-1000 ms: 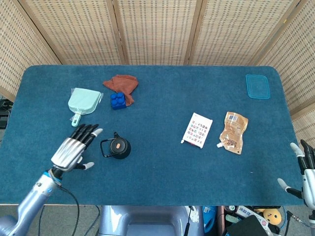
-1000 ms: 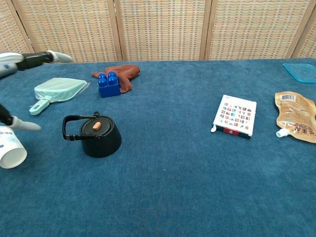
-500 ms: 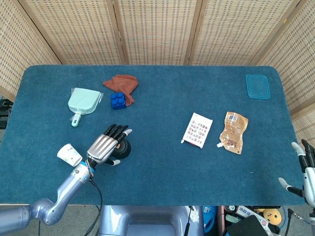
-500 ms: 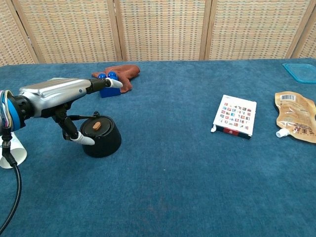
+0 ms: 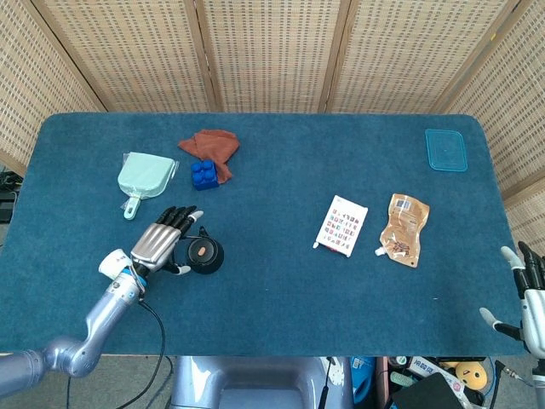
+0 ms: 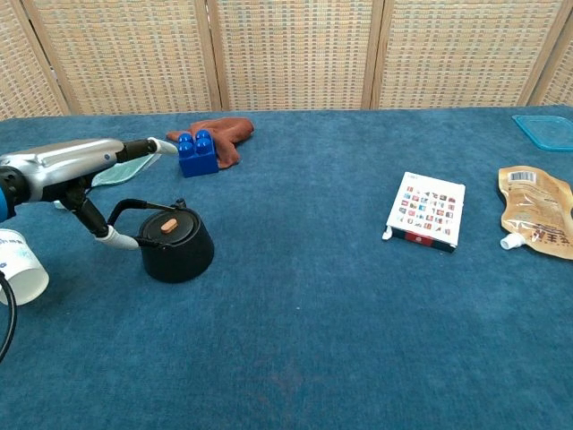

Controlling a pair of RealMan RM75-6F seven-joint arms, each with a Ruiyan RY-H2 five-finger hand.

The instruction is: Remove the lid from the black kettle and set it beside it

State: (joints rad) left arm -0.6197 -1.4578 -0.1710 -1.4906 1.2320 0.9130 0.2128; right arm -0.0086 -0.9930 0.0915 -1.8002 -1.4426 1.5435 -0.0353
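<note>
The black kettle (image 5: 204,254) (image 6: 176,247) stands at the table's left front. Its lid (image 6: 168,227), which has an orange knob (image 5: 203,251), sits on top of it. My left hand (image 5: 162,239) (image 6: 72,163) hovers just left of the kettle. The fingers are stretched out above the wire handle (image 6: 134,207) and the thumb is spread below it, and the hand holds nothing. My right hand (image 5: 530,295) shows only in the head view, at the lower right off the table edge, with its fingers apart and empty.
A paper cup (image 5: 113,264) (image 6: 18,278) lies left of my left hand. Behind the kettle are a mint dustpan (image 5: 145,177), a blue brick (image 6: 197,154) and a brown cloth (image 6: 224,134). To the right lie a printed booklet (image 6: 428,210), a brown pouch (image 6: 535,211) and a blue tray (image 5: 446,150).
My left hand first swung in over the kettle, then drew back to the left. The kettle shifted slightly. The right hand stayed put.
</note>
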